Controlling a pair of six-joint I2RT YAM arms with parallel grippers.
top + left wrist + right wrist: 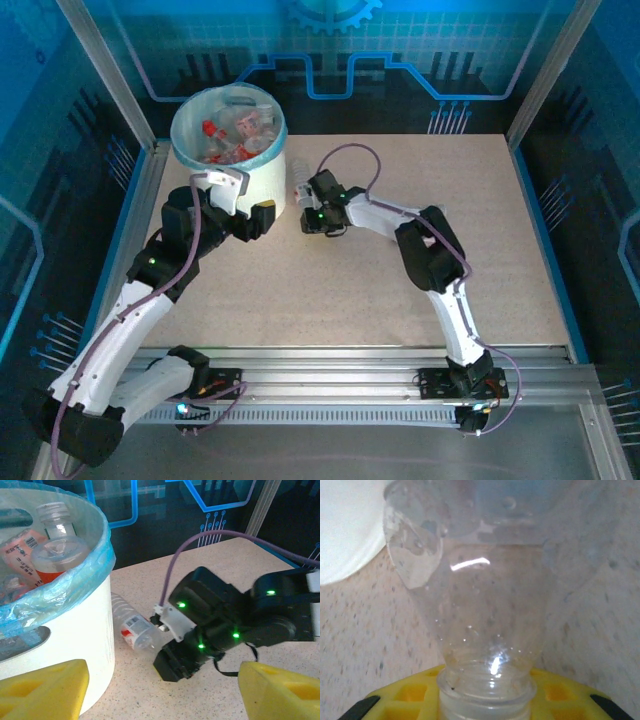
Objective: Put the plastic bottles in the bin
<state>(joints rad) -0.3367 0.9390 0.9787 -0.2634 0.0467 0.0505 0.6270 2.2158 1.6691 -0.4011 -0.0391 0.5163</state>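
The bin [262, 178] is a white bucket with a light-blue bag, standing at the back left. Several plastic bottles [228, 134] with red labels lie inside it [47, 555]. One clear plastic bottle [300, 182] lies on the table just right of the bin [134, 629]. My right gripper [311, 200] is shut on its neck [487, 700], and the bottle's body [485, 600] stretches away from the yellow pads [410, 695]. My left gripper [160, 690] hangs open beside the bin wall [65, 630], its yellow fingers [45, 687] spread wide with nothing between them.
The bin's white wall [345, 530] is close on the left of the held bottle. My right arm's black wrist [225, 615] and purple cable [175, 565] lie right in front of the left gripper. Bare speckled tabletop [420, 190] stretches to the right.
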